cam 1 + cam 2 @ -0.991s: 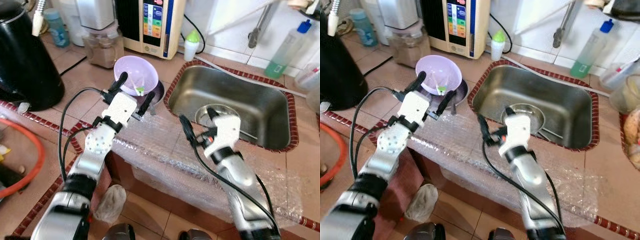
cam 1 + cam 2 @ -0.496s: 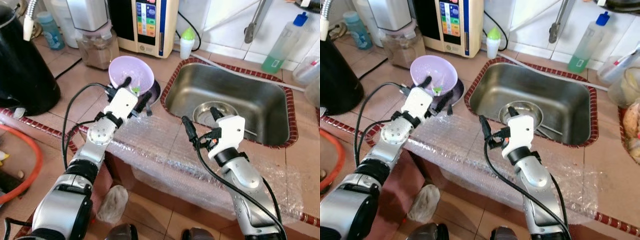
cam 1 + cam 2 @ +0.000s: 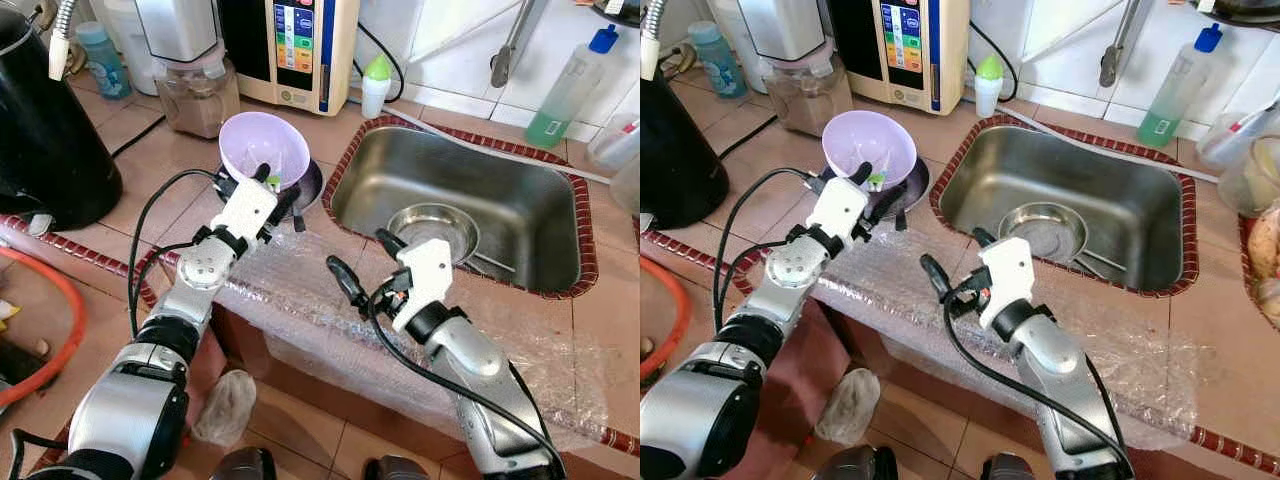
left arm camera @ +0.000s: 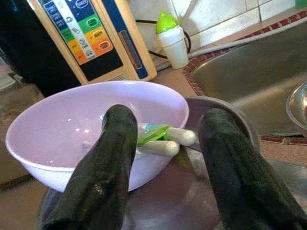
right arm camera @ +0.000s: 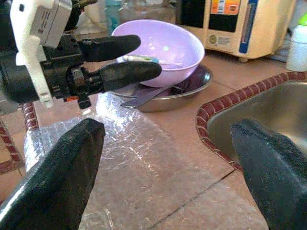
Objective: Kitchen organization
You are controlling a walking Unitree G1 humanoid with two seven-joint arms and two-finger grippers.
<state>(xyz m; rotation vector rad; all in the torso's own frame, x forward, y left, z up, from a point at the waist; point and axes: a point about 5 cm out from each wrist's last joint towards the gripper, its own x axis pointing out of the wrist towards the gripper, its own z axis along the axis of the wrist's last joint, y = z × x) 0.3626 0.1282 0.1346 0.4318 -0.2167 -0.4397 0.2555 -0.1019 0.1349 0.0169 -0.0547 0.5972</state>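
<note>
— So where does the lilac bowl (image 3: 264, 147) sit?

— Nested in a steel dish (image 3: 305, 188) on the counter (image 3: 160, 165), near the sink's (image 3: 460, 200) left rim. The left gripper (image 3: 275, 192) hovers at its near rim, fingers spread, grasping nothing.

— How will it handle?

— Probably light, stiff plastic, slick-walled; a rim pinch looks best, mindful of the loose white-and-green utensil (image 4: 160, 140) inside.

— The right gripper (image 3: 358, 262)?

— Released too, wide open above the bubble wrap (image 3: 310, 300) along the counter's front edge.
</note>
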